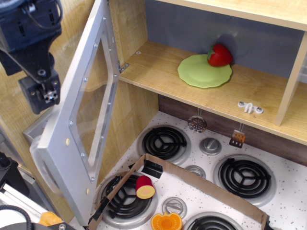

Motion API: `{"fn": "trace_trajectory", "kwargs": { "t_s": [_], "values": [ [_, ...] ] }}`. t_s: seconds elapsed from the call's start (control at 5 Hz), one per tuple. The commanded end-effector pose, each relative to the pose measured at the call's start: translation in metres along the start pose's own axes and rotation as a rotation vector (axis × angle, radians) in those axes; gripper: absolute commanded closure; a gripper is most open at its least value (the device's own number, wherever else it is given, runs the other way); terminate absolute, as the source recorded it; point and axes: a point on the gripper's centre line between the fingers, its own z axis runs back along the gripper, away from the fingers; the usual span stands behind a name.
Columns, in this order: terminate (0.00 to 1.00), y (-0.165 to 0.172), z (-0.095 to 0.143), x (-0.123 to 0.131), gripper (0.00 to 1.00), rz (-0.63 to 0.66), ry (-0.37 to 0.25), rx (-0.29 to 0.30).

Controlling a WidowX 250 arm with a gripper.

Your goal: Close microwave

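The microwave is a wooden compartment (225, 91) above the stove. Its silver-grey door (62, 143) with a clear window (93, 100) stands swung wide open to the left, its chunky grey handle (41, 165) at the lower left edge. Inside lie a green plate (205, 70) and a red strawberry (219, 55). My gripper (43, 96) hangs at the upper left, behind the door's outer face and near its left edge. Its fingers are wide open and hold nothing.
A stove top (211, 165) with black coil burners (163, 142) lies below. A cardboard tray (192, 175) holds a red-and-yellow toy fruit (145, 187) and an orange pumpkin piece (166, 223). A wooden wall (129, 124) stands behind the door.
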Motion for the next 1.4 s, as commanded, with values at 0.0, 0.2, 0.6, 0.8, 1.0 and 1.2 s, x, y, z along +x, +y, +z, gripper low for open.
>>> {"fn": "trace_trajectory", "kwargs": {
  "t_s": [0.0, 0.2, 0.6, 0.8, 1.0, 1.2],
  "values": [
    [0.00, 0.003, -0.010, 0.005, 0.00, 0.023, -0.037, -0.004],
    [0.00, 0.000, -0.017, 0.009, 0.00, 0.043, -0.071, -0.036],
    [0.00, -0.016, -0.036, 0.027, 0.00, 0.069, -0.166, -0.131],
    [0.00, -0.030, -0.043, 0.058, 0.00, 0.064, -0.284, -0.202],
    [0.00, -0.045, -0.046, 0.091, 0.00, 0.042, -0.357, -0.228],
    [0.00, -0.058, -0.044, 0.113, 0.00, 0.048, -0.371, -0.255]
  ]
}}
